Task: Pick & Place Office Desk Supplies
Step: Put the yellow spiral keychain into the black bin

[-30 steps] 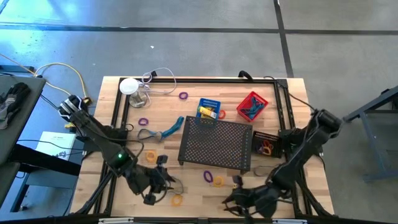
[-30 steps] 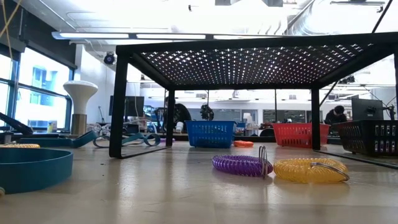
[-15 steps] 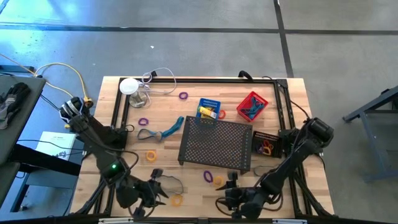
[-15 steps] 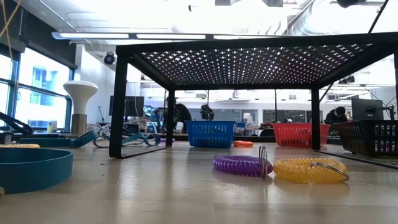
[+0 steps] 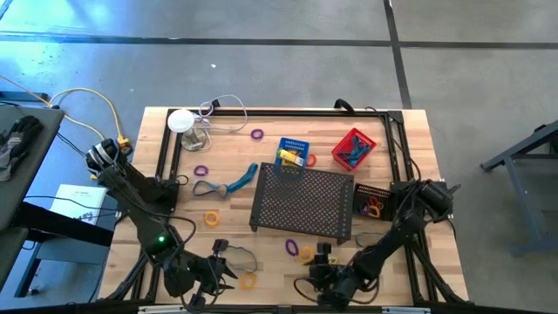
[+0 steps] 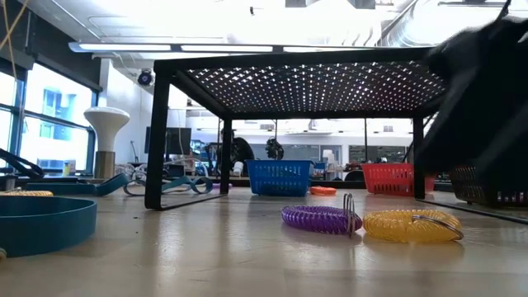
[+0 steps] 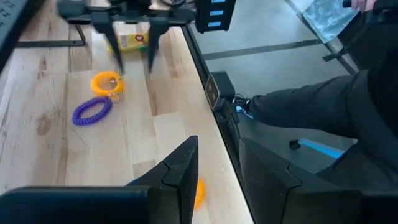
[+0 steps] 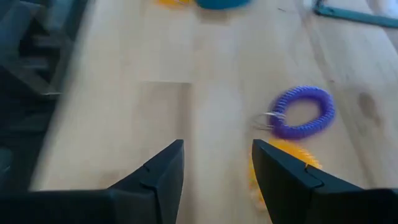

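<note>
Right claw (image 8: 214,168) hangs open and empty near the black mesh stand (image 5: 302,202), close to 2 coil rings, purple (image 8: 303,112) and yellow (image 8: 283,165). Light, springy, probably slippery; I'd pinch across one coil.

Right end effector (image 5: 316,277) now nearer the purple (image 5: 291,247) and orange coils (image 5: 306,254).

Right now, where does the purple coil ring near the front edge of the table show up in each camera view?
High view: purple coil ring just in front of the black mesh tray, beside an orange coil ring.
Low view: centre, on the tabletop, left of the orange one.
Left wrist view: left of centre.
Right wrist view: right of centre.
Shared landmark: the orange coil ring lying next to it.
</note>
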Motion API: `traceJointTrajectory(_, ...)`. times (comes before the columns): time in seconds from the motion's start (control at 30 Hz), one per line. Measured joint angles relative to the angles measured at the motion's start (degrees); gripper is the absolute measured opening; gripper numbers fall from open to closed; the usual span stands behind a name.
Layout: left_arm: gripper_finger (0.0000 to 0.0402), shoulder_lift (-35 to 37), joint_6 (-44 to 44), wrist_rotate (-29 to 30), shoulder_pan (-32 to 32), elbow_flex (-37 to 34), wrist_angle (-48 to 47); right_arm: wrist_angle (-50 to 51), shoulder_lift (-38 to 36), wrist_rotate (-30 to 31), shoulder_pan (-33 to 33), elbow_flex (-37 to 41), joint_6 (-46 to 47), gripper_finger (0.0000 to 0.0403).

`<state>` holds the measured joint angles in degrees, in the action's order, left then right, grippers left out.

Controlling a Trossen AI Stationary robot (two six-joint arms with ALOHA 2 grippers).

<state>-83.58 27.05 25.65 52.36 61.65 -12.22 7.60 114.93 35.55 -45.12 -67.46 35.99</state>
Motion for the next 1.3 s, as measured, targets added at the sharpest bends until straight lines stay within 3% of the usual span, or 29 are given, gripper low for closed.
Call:
traceJointTrajectory(0.33, 0.0113, -2.5, 0.0, -0.3, -0.5, 0.0, 3.1, 3.2, 0.8, -2.3, 3.0, 0.0, 0.5, 0.0181)
traceJointTrajectory(0.57, 0.0113, -2.5, -2.6, -0.4, -0.5, 0.0, 3.1, 11.9, 0.7, -4.8, 4.1, -0.2, 7.8, 0.0181)
traceJointTrajectory(0.73, 0.0113, -2.5, -3.3, -0.4, -0.5, 0.0, 3.1, 12.5, 0.8, -11.7, 5.7, -0.3, 8.5, 0.0173)
traceJointTrajectory(0.87, 0.0113, -2.5, -3.3, -0.4, -0.5, 0.0, 3.1, 12.7, 2.4, -17.1, 7.0, -0.5, 9.7, 0.0134)
traceJointTrajectory(1.07, 0.0113, -2.5, -3.2, -0.4, -0.5, 0.0, 3.1, 12.3, 2.6, -18.8, 7.3, -0.6, 9.1, 0.0022)
traceJointTrajectory(1.3, 0.0113, -2.5, -3.4, -0.3, -0.4, 0.0, 3.1, 16.7, -2.4, -22.6, 2.9, -5.0, 11.4, 0.0007)
